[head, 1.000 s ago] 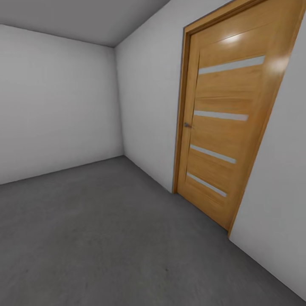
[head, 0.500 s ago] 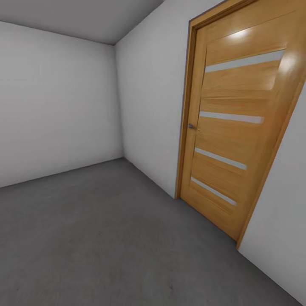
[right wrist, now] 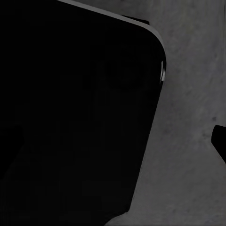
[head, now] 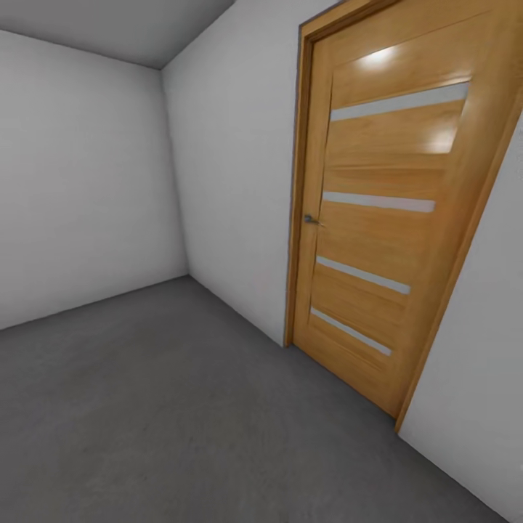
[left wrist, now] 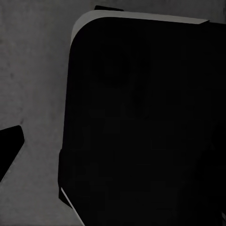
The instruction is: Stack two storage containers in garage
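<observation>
Since a moment ago the whole head view is sliding: the door (head: pixel 378 218) and the room corner are sitting further left in the picture, so it is my head or base that is turning, not the room. I am looking across the dark concrete floor (head: pixel 167 407) of the garage, white walls (head: pixel 80 181) on two sides, door shut with its small handle (head: pixel 311 219) at mid-height.

Neither container is showing anywhere, so where they are I cannot tell (presumably not brought in yet, judging by the bare floor ahead). Both wrist views are looking down past a big black rounded body of the robot (left wrist: pixel 141 122) onto grey concrete; whether my fingers are spread or pressed together I cannot tell on either side.

Judging from the task alone, open-topped boxes like these should be stiff, fairly light and smooth-sided, so slippery if squeezed flat; I am expecting a pinch over the rim to be the safest hold.
</observation>
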Available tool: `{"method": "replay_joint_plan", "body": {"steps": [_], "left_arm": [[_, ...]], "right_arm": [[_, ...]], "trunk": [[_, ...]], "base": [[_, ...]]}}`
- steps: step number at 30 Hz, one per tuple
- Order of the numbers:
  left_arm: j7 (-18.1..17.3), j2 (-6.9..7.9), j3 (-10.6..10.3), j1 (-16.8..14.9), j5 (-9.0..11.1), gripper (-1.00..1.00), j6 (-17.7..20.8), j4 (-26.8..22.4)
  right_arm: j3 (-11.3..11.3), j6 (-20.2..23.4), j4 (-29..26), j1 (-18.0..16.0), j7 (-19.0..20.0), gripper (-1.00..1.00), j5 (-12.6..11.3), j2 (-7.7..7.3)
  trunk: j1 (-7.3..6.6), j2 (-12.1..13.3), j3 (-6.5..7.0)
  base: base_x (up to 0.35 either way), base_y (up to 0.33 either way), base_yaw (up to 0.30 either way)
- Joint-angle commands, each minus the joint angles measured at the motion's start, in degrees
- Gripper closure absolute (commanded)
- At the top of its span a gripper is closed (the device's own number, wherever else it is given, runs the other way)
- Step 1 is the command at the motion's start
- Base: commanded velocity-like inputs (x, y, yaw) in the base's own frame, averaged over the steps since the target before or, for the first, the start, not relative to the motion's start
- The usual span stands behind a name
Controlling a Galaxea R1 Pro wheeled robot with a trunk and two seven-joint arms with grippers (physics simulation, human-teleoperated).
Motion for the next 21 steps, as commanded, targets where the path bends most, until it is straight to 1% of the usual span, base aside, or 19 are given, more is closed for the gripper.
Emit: {"method": "replay_joint_plan", "body": {"steps": [1, 21], "left_arm": [[0.02, -0.01, 0.14, 0.01, 0.45, -1.00, -0.14, -0.02], [0.01, -0.01, 0.16, 0.01, 0.45, -1.00, -0.19, -0.02]], "right_arm": [[0.00, -0.19, 0.04, -0.02, -0.01, -1.00, 0.33, -0.01], [0.00, -0.17, 0.04, -0.02, -0.01, -1.00, 0.32, -0.12]], "trunk": [[0.03, -0.02, -0.04], [0.03, -0.02, -0.04]], "base": [[0.323, 0.129, -0.285], [0.322, 0.161, -0.288]]}}
